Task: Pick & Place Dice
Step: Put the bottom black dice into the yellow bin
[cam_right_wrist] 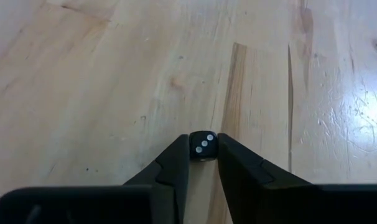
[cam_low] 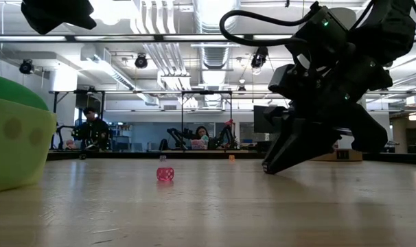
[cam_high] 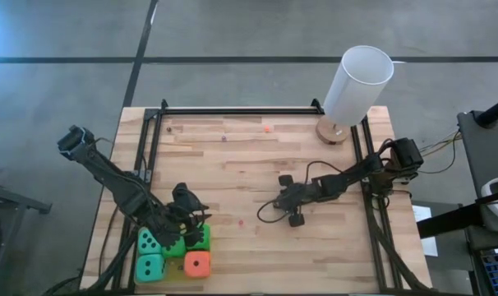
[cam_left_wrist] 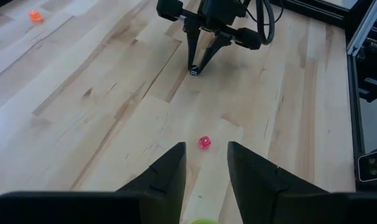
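Right gripper [cam_right_wrist: 203, 163] pinched narrow on a tiny black die [cam_right_wrist: 203, 145] at table centre, die dead ahead between fingertips at 12 o'clock. Left gripper [cam_left_wrist: 206, 167] narrow, empty, at 7 o'clock beside big soft dice [cam_high: 197, 264]; tiny pink die [cam_left_wrist: 204, 142] just ahead.

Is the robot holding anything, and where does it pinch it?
The right gripper pinches a tiny black die by two opposite sides, on the table.

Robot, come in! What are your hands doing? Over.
Right hand pinching black die on table. Left hand by big dice, holding nothing. Path clear.
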Tool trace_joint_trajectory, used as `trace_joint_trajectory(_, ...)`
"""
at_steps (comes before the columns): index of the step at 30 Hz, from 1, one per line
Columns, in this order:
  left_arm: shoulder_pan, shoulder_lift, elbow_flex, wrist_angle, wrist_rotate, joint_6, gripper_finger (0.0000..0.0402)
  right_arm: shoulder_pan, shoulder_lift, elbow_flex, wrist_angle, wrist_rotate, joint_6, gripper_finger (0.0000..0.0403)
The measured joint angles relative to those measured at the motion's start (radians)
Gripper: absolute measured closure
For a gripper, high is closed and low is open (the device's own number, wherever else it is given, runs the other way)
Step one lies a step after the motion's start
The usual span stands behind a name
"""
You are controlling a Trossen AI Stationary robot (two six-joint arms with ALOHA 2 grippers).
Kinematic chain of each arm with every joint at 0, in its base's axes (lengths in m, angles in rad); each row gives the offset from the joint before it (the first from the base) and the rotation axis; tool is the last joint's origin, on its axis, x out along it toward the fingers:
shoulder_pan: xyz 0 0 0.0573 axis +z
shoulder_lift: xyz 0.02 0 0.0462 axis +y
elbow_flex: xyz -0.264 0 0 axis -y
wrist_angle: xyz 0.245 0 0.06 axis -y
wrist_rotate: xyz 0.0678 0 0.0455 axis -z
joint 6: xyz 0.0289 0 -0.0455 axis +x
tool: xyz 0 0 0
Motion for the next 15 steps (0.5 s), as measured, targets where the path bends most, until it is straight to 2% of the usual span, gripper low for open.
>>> trace_joint_trajectory(7,0.000,0.000,0.000,0.000,0.000,0.000,0.0272,-0.001,0.000,0.000,0.002,0.000,-0.008,0.0355)
trace_joint_trajectory(15,0.000,0.000,0.000,0.002,0.000,0.003,0.0270,-0.001,-0.030,0.000,0.006,0.000,-0.021,0.0355)
